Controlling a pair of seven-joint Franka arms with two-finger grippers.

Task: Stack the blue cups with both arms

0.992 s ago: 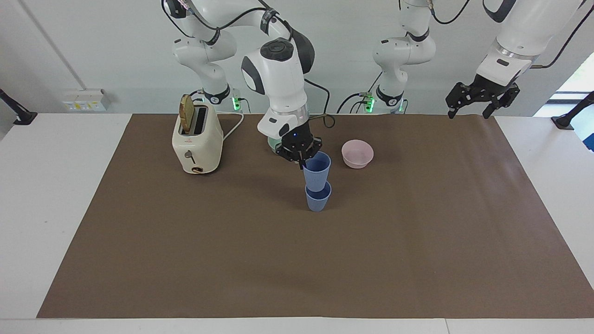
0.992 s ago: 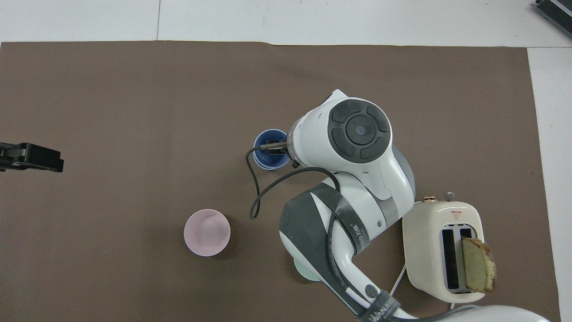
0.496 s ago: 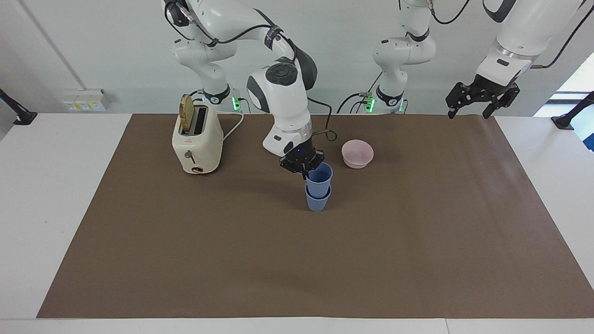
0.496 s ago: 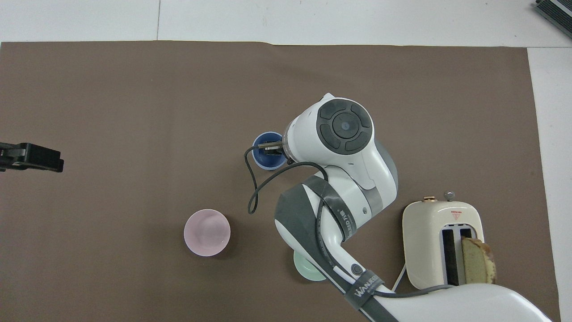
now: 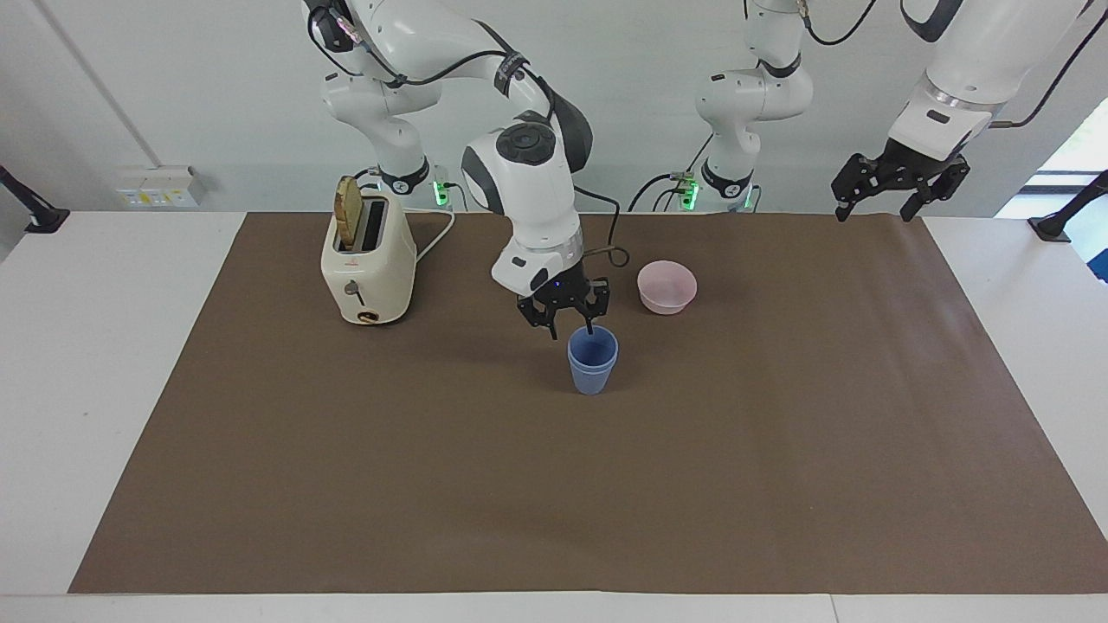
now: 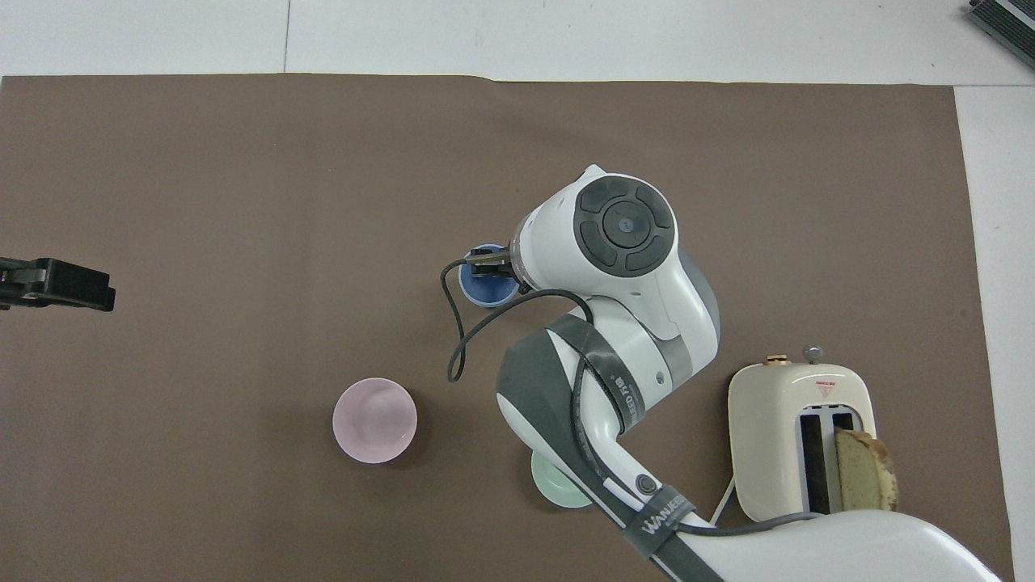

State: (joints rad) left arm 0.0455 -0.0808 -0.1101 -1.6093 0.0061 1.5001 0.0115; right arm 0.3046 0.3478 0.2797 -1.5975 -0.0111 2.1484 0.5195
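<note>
**Blue cups nested at mid-table as right gripper hangs just over the rim**

You are looking at the two blue cups [image 5: 593, 363] standing upright on the brown mat [image 5: 554, 484], one seated inside the other so that only a narrow band of the inner cup's rim shows above the outer one. The stack sits near the middle of the table, farther from the robots than the pink bowl [image 5: 666, 286] and the toaster [image 5: 367, 260].

Your right gripper [image 5: 564, 317] is directly above the stack, its black fingers spread apart and gripping nothing; in the facing view one fingertip [image 5: 589, 327] dips to the level of the rim on the robots' side, and whether it touches the cup cannot be told. From overhead, the right arm's wrist hides most of the gripper, leaving only part of the cups' mouth [image 6: 485, 287] in sight.

Your left gripper [image 5: 896, 180] waits in the air over the mat's edge at the left arm's end of the table, fingers spread and holding nothing.

A slice of bread [image 5: 348, 215] stands in one toaster slot. A mint-green bowl [image 6: 552, 487] shows partly from under the right arm in the overhead view, close to the robots and between the toaster and the pink bowl.
</note>
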